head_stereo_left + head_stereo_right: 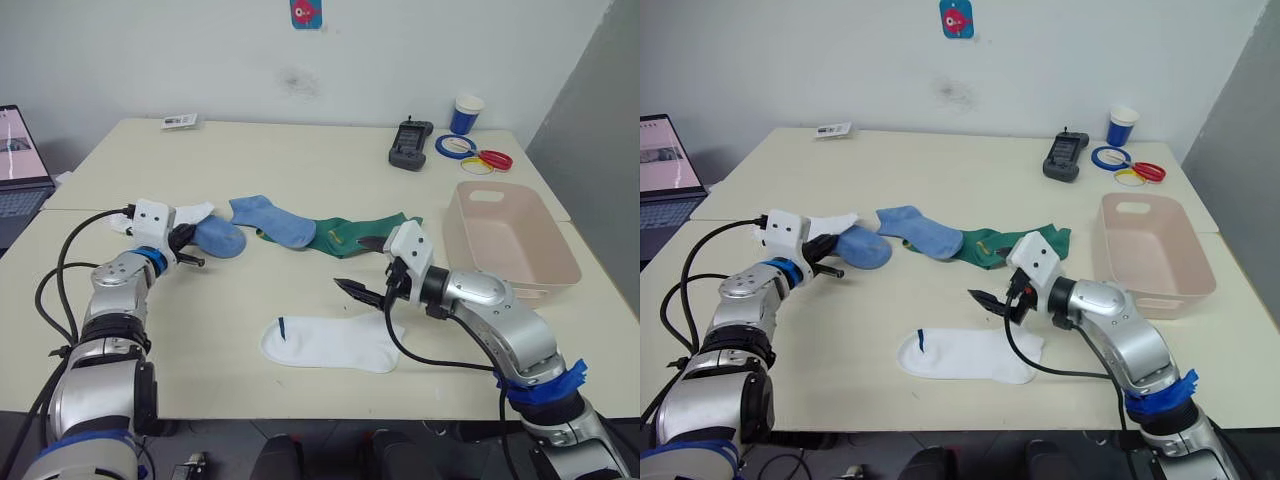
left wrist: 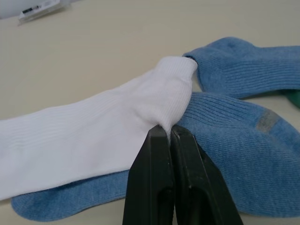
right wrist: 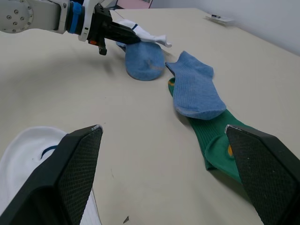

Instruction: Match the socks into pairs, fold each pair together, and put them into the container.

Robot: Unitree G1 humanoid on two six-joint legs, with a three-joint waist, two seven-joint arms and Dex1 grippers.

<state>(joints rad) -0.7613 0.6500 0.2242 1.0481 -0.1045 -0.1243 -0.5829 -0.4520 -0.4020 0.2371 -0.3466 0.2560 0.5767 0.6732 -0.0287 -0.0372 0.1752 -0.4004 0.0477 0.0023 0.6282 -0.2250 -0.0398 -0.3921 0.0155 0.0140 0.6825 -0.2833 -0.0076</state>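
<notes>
My left gripper (image 2: 167,134) is shut on the edge of a white sock (image 2: 89,136), which lies partly over a light blue sock (image 1: 222,238) at the table's left. A second light blue sock (image 1: 272,220) lies just to the right of it, overlapping the dark green socks (image 1: 360,233). Another white sock (image 1: 330,343) with a dark stripe near one end lies flat near the front edge. My right gripper (image 1: 362,266) hovers open between that sock and the green ones, holding nothing. The pale pink container (image 1: 512,238) stands at the right, with nothing showing inside it.
At the back right are a blue paper cup (image 1: 467,112), blue and yellow rings, red-handled scissors and a black device (image 1: 410,145). A small card (image 1: 180,121) lies at the back left. A laptop (image 1: 20,165) sits on a desk to the left.
</notes>
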